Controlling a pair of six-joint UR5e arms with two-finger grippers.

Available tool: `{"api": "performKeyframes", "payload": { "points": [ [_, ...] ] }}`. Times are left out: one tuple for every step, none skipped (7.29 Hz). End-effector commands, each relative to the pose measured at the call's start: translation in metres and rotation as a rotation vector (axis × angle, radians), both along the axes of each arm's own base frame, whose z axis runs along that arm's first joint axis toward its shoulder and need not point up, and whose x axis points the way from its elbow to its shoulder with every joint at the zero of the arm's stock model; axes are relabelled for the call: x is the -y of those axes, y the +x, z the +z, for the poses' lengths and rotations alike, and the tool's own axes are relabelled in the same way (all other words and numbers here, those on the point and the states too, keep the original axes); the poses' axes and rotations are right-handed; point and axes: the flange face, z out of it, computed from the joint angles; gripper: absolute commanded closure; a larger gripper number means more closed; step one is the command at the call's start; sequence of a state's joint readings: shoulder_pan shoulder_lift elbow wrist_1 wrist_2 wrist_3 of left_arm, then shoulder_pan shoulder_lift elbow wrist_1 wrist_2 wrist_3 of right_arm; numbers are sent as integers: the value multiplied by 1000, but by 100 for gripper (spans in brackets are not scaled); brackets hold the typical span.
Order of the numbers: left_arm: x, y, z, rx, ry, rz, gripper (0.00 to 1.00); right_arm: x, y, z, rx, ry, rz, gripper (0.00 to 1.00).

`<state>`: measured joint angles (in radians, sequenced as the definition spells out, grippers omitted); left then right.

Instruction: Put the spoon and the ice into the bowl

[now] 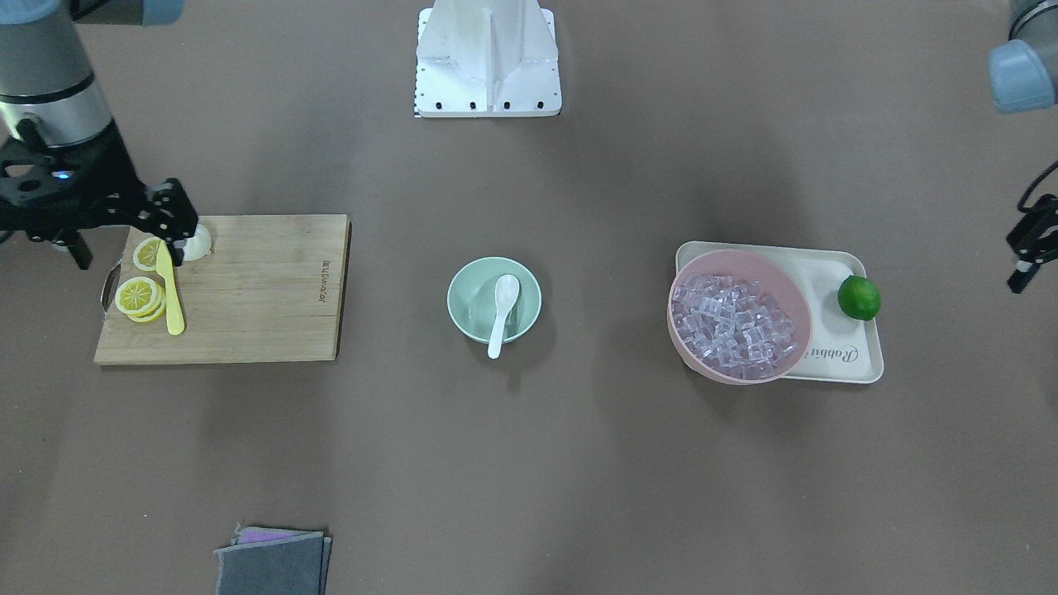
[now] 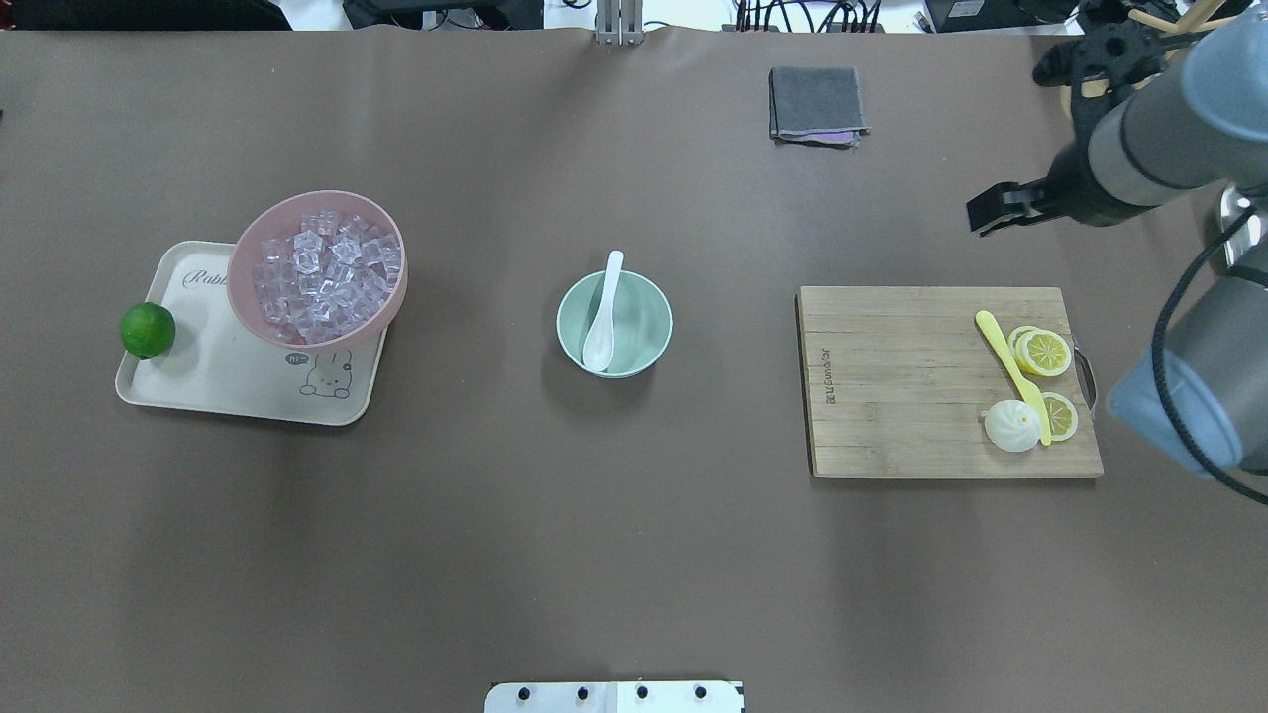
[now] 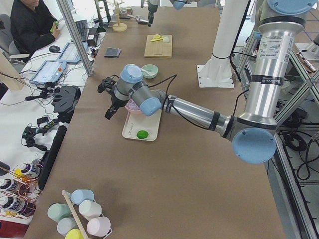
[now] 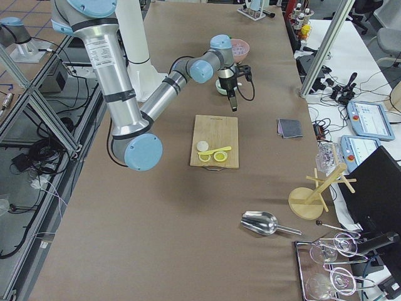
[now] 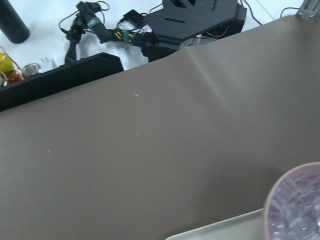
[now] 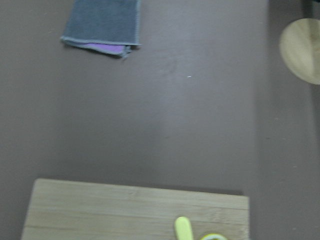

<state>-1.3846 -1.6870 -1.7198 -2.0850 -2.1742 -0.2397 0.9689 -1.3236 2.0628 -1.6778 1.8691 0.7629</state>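
The spoon (image 1: pixel 502 310) lies in the bowl (image 1: pixel 451 302) mid-frame, its handle propped on the rim. Ice (image 1: pixel 731 326) fills the pink bowl (image 1: pixel 789 285) centre-right, awaiting scooping. The right hand (image 1: pixel 173 223), far left, and the left hand (image 1: pixel 1029 252), far right, hang clear; both are fully open.

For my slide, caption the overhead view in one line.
Spoon rests in the mint bowl; ice fills the pink bowl on the tray.
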Motion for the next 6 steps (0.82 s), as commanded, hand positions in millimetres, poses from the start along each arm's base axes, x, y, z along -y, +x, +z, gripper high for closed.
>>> {"api": "performKeyframes", "payload": {
  "points": [
    [-3,-48,42,49,-21,-28,2,34,93,41,12,-89,133,0],
    [-12,-59,73,54,-86,-44,2,49,135,65,10,-80,53,0],
    [-13,-71,105,59,-149,-64,2,49,174,107,-17,-69,-45,0],
    [-14,-80,134,63,-208,-80,2,46,201,157,-51,-111,-82,0],
    [-16,-87,150,65,-262,-90,2,47,227,210,-70,-179,-98,0],
    [-22,-89,157,41,-310,-79,2,41,239,233,-7,-232,-96,0]
  ]
}}
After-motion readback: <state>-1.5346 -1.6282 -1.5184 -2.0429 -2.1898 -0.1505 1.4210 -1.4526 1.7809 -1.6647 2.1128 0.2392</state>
